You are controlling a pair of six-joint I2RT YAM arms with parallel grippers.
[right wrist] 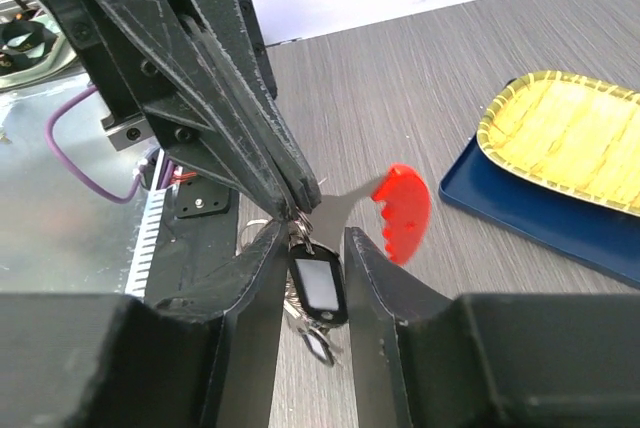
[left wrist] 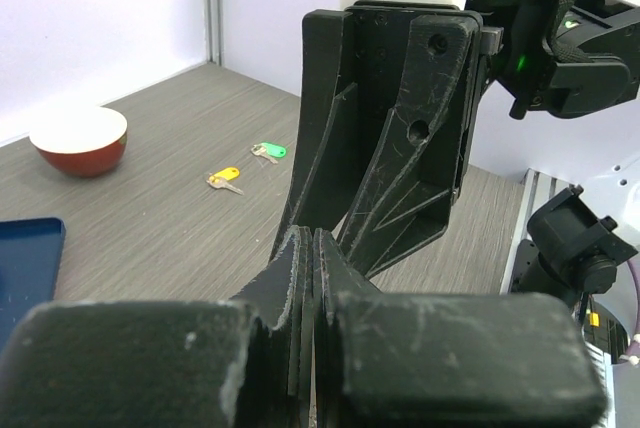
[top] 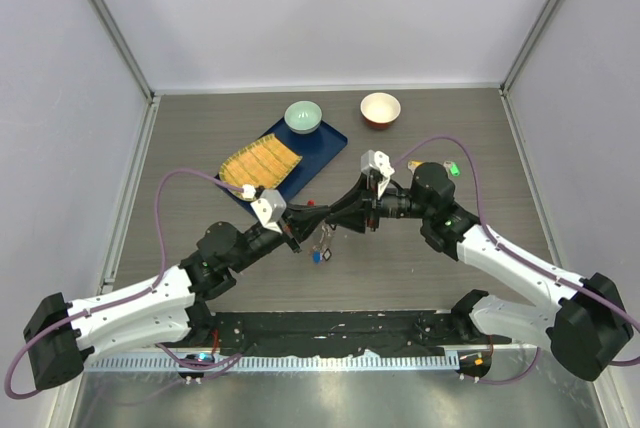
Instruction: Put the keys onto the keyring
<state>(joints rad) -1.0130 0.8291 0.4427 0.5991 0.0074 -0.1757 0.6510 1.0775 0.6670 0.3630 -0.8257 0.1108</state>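
Observation:
The keyring (top: pixel 323 246) hangs over the table's middle, with my left gripper (top: pixel 297 231) shut on its silver ring. In the right wrist view the left gripper (right wrist: pixel 300 196) pinches that ring from above. A black tag (right wrist: pixel 318 288) dangles below, and a blurred red toothed piece (right wrist: pixel 405 210) sticks out to the right. My right gripper (right wrist: pixel 312 238) is open, one jaw on each side of the black tag. Its fingers (left wrist: pixel 400 138) rise just behind the shut left gripper (left wrist: pixel 312 238). A yellow key (left wrist: pixel 225 180) and a green key (left wrist: pixel 268 151) lie on the table beyond. The green key (top: pixel 453 167) sits by the right arm.
At the back stand a blue tray (top: pixel 325 143) with a yellow woven mat (top: pixel 260 163), a green bowl (top: pixel 303 116) and a red bowl (top: pixel 380 108). The red bowl (left wrist: pixel 80 140) lies left of the loose keys. Walls close in three sides.

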